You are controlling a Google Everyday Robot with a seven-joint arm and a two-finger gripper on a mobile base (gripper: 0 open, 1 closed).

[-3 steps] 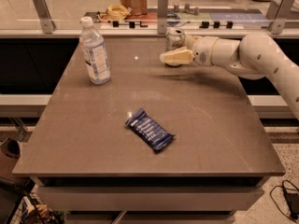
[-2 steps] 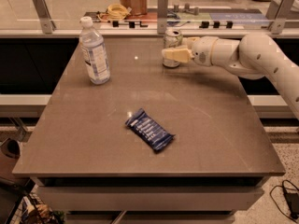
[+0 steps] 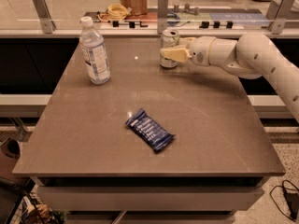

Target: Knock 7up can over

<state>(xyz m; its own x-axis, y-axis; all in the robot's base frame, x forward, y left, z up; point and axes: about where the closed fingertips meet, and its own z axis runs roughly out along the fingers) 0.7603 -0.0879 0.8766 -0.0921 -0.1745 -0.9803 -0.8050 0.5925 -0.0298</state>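
Note:
The 7up can point(image 3: 168, 38) is a small silvery can with a silver top. It stands upright near the far edge of the brown table point(image 3: 210, 125), right of centre. My gripper point(image 3: 172, 55) reaches in from the right on a white arm point(image 3: 247, 55). Its yellowish tip lies across the can's lower front and touches or nearly touches it, hiding part of the can's lower body.
A clear water bottle point(image 3: 95, 50) with a white cap stands at the far left of the table. A blue snack packet point(image 3: 149, 129) lies flat near the middle. A rail with metal posts point(image 3: 162, 6) and clutter runs behind the table's far edge.
My gripper has shifted slightly left and toward the far edge, closing on the can. The can stays upright. The bottle and the packet have not moved.

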